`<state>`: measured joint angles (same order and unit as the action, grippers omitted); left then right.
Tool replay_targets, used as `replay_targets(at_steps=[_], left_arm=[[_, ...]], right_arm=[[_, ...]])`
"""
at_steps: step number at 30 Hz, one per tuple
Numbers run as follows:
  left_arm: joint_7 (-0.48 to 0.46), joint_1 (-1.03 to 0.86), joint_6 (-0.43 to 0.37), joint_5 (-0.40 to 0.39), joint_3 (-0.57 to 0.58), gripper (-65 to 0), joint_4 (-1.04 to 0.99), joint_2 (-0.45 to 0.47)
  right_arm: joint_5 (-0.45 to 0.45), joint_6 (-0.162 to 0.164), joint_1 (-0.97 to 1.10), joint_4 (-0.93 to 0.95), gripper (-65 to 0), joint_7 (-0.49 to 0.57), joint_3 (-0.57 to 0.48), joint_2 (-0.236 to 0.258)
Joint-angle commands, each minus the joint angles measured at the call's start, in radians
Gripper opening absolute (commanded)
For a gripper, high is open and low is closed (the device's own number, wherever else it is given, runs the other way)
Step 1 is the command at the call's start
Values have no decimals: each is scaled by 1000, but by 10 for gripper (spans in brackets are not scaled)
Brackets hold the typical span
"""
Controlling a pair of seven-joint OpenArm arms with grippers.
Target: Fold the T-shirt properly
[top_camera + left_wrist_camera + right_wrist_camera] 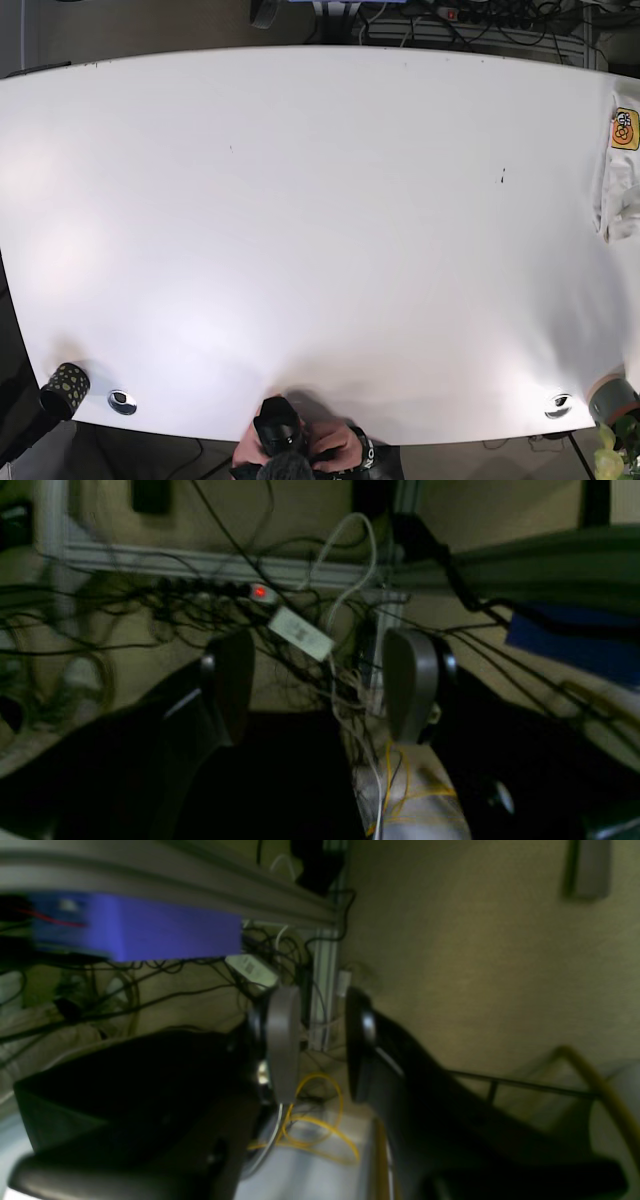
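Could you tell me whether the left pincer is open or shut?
Open: the left pincer shows a wide gap between its fingers, with only cables behind.

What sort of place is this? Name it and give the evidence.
Probably a robotics lab or test bench rather than a home. A large white table fills the overhead view, tangled cables and a power strip hang off a metal frame, and a white shirt lies at the table's edge.

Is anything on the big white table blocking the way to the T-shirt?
Nothing visible does. The T-shirt lies bunched at the table's far right edge, and the white top beside it looks bare. But neither arm shows in the base view; the left gripper and right gripper face cables under the table, so their own paths can't be judged.
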<state>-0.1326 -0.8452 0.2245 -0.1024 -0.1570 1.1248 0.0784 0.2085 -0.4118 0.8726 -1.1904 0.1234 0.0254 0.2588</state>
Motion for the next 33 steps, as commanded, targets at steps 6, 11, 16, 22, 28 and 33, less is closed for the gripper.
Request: replay_targets(at_steps=[6, 11, 16, 22, 28, 33], left_arm=[[-16, 175, 5, -4, 84, -283, -325, 33], [-16, 304, 5, -4, 107, -283, -521, 33], [-19, 433, -3, -6, 142, -283, -720, 30], [-19, 501, -47, -4, 161, -283, -782, 28], [-16, 596, -86, -4, 190, -283, -917, -2], [-16, 686, -87, -6, 196, -283, -1037, -4]], right_arm=[[9, -6, -132, 223, -506, 22, -69, -5], [9, 4, -224, 350, -506, 22, -114, -5], [9, 92, -327, 496, -506, 22, -158, -6], [18, 107, -419, 605, -506, 22, -223, -8], [10, 107, -493, 683, -501, 22, -229, -37], [10, 107, -570, 778, -499, 22, -230, -42]])
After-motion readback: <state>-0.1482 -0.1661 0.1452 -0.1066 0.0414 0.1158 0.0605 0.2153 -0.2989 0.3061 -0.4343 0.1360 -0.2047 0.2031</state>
